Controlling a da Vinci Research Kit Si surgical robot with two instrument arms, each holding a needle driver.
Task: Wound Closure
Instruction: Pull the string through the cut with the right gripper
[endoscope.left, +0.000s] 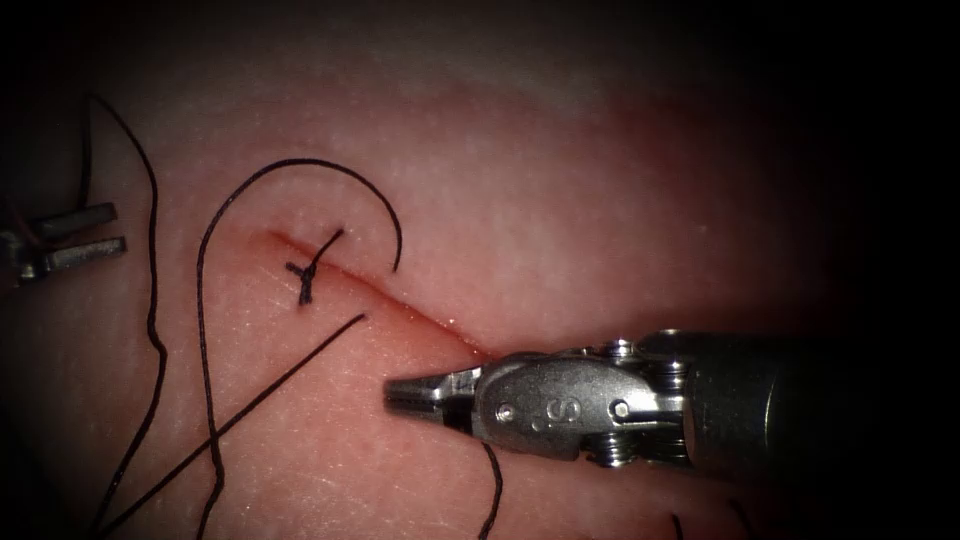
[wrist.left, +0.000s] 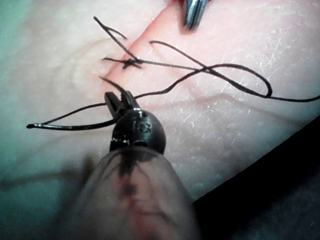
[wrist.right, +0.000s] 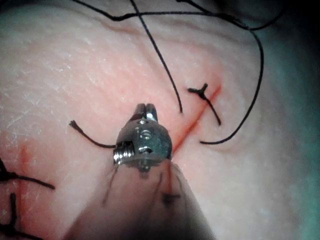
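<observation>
One knot (endoscope.left: 308, 272) sits on the cut (endoscope.left: 400, 312); right tool (endoscope.left: 405, 395) clenched, empty, just below cut; left tool (endoscope.left: 85, 240) parted around the needle, holding it; loose thread (endoscope.left: 200, 330) risks snagging jaws.

left tool (endoscope.left: 75, 240): fingers apart | right tool (endoscope.left: 400, 394): fingers together, empty

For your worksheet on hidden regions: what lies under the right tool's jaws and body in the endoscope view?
Under the right tool lies tissue; the cut runs beneath its body, and thread emerges below. How they continue underneath is covered.
</observation>
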